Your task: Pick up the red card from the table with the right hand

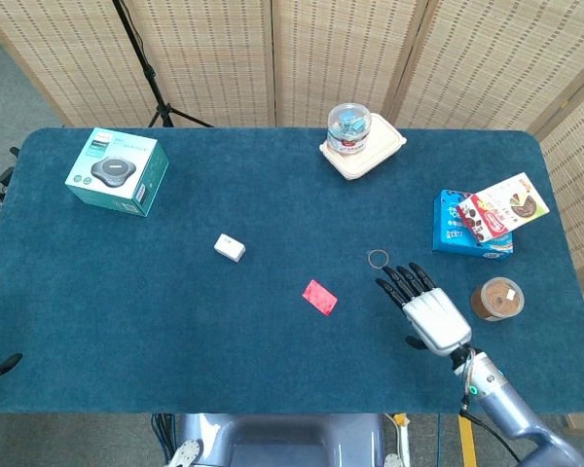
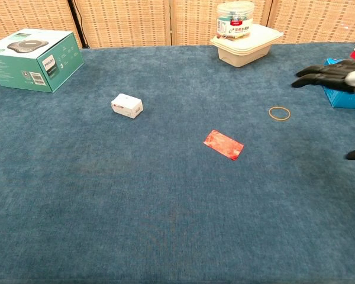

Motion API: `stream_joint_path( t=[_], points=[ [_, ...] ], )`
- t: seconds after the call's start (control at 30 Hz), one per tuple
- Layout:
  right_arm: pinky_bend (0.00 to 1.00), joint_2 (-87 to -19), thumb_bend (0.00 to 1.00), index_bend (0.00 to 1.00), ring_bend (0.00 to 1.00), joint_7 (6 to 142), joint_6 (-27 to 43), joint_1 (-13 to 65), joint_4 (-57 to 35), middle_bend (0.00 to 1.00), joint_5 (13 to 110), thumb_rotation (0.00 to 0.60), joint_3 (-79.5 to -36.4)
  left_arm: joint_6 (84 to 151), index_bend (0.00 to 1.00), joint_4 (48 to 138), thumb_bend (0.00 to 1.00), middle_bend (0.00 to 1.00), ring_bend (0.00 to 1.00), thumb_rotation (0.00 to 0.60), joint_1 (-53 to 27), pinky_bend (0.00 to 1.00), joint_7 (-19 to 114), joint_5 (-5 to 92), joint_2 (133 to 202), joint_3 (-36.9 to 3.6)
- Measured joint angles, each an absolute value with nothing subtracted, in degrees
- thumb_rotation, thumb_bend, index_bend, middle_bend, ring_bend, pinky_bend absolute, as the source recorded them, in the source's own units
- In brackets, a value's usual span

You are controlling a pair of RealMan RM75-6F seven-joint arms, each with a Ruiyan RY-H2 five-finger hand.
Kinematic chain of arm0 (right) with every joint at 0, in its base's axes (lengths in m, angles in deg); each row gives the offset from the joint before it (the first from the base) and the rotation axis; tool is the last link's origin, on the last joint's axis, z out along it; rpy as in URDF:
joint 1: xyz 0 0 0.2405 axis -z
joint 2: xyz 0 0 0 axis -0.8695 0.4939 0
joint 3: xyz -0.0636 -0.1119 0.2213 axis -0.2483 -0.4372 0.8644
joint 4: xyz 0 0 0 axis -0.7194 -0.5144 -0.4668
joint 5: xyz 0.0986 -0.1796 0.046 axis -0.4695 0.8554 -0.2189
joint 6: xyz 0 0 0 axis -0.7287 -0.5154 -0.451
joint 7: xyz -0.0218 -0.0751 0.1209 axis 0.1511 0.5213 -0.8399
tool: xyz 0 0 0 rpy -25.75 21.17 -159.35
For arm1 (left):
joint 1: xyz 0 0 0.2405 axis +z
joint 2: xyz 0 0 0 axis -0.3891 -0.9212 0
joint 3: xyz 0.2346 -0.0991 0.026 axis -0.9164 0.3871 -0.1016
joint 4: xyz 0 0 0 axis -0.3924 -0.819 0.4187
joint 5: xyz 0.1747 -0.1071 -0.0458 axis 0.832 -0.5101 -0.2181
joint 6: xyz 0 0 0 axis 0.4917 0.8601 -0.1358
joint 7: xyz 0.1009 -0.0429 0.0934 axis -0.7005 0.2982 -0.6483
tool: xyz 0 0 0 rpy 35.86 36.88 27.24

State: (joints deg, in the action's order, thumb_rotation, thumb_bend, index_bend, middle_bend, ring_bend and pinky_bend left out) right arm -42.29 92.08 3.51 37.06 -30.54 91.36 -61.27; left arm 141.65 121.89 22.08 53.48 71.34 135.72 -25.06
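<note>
The approach is under way — the right robot hand [image 1: 430, 309] hovers empty with fingers spread, near but clear of the flat red rectangular card [image 1: 320, 297], which lies on the blue-felt table [image 1: 175, 321]. Next it likely needs to shift leftward, lower, and pinch the card's thin edge.

A deep blue felt-covered table [image 1: 175, 321] carries a flat red card [image 1: 319, 297], a small white box [image 1: 230, 247], a teal carton with a dark disc printed on it [image 1: 117, 171], a thin tan rubber band [image 1: 378, 259] and a bright blue snack box [image 1: 459, 233]; the right hand [image 1: 426, 309] has black fingers and a silver-white back.
</note>
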Motion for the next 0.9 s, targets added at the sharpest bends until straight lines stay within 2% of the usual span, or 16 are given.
stream_joint_path(
  t=[0.3,0.9],
  points=[
    [0.00,-53.5,0.00,0.15,0.00,93.3,-1.3,29.6,-23.0,0.00,88.9,0.600,-59.8,140.6,0.00,122.4,0.00,0.00,0.00,0.600,21.6,0.00,52.2,70.3,135.9,-24.8],
    [0.00,-63.4,0.00,0.19,0.00,96.8,-2.5,23.2,-18.0,0.00,83.0,0.600,-58.2,139.2,0.00,122.5,0.00,0.00,0.00,0.600,21.0,0.00,52.0,68.3,136.0,-24.1]
  ],
)
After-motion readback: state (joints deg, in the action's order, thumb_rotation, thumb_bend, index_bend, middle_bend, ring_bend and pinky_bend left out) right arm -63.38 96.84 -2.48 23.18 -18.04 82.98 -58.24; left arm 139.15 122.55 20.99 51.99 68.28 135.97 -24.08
